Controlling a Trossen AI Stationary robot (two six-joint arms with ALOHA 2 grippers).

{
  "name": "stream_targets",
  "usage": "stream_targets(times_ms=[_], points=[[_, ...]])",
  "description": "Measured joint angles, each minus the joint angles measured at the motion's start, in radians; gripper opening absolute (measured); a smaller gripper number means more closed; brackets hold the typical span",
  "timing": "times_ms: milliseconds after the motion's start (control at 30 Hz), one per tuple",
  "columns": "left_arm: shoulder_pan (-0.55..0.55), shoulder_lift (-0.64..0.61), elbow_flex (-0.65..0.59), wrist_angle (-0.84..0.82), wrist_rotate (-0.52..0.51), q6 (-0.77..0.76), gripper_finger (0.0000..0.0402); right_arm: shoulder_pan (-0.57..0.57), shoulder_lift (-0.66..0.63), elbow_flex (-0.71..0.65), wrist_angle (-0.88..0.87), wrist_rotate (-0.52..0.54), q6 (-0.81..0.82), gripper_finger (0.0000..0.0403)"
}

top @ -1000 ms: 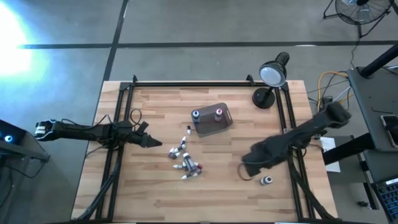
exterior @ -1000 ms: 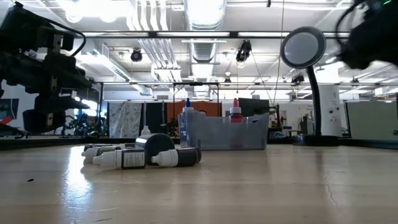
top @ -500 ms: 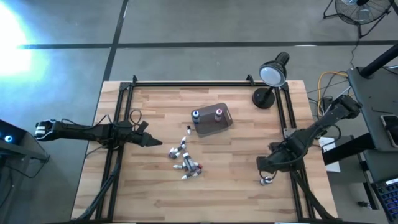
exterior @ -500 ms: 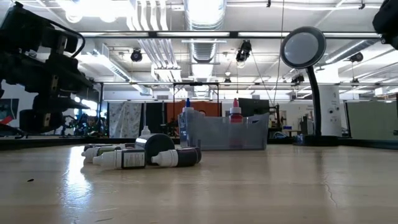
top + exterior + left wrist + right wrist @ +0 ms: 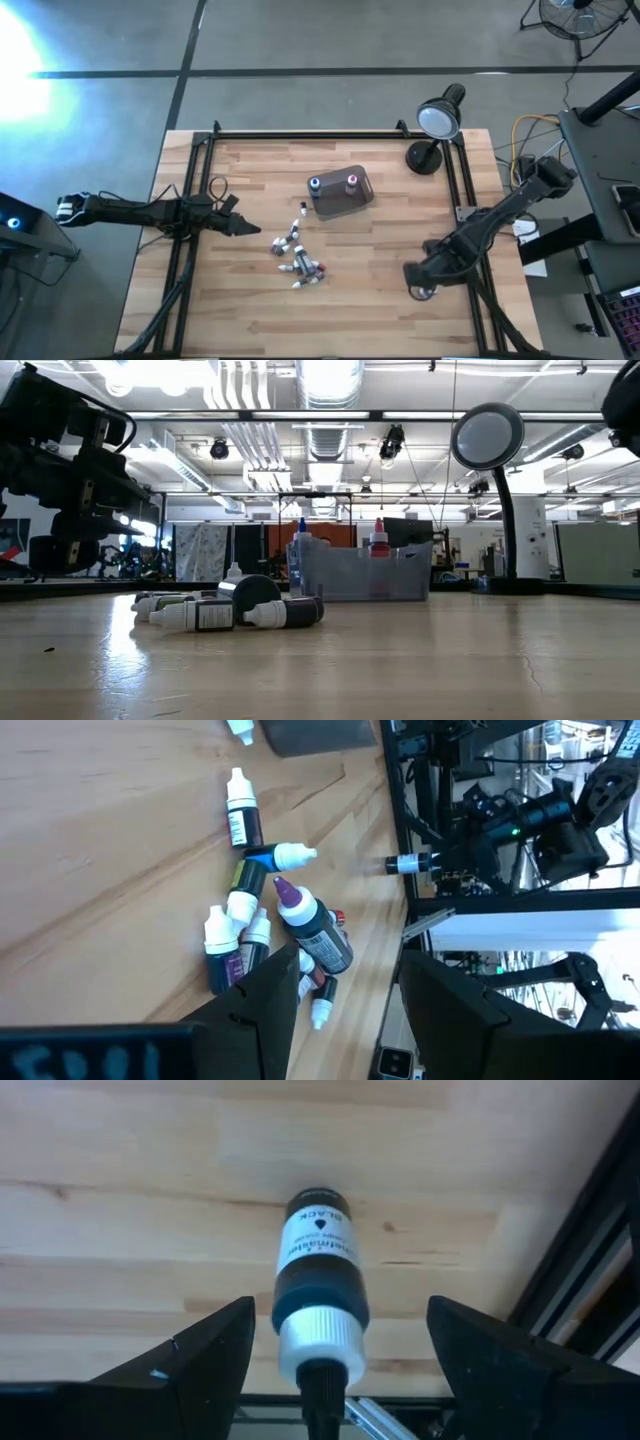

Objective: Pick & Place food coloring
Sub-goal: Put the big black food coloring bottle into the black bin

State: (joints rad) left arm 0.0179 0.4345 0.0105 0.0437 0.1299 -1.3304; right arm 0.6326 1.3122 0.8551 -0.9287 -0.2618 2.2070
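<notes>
a: what changed in the last second?

b: the right gripper pulled back toward the table's right edge, then came forward and down again. now it hangs directly over the lone black-labelled bottle near the right rail, which stands upright between the spread fingers, untouched. jaws released, nothing held. so my read is that the approach is lined up and only the descent and the pinch remain.

a: and the left gripper?

b: unmoved, parked at the table's left of the bottle pile, jaws also released and empty.

a: count the food coloring for me.

b: two bottles stand upright in the grey tub, one blue-capped, one pink-capped. the stray one under the right gripper makes three. the pile in the middle looks like seven or so in the left wrist view, but they overlap, so i can't be sure. one tub, one desk lamp.

a: so most still lie loose?

b: yes, on the wood near the centre.
</notes>
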Motion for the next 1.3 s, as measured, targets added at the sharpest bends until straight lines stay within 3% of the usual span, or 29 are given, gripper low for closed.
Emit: stream_targets(times_ms=[1300], points=[[0.000,0.004,0.001,-0.019,0.000,-0.010,0.0151,0.013,0.032,0.051,-0.006,0.013,-0.068,0.0143]])
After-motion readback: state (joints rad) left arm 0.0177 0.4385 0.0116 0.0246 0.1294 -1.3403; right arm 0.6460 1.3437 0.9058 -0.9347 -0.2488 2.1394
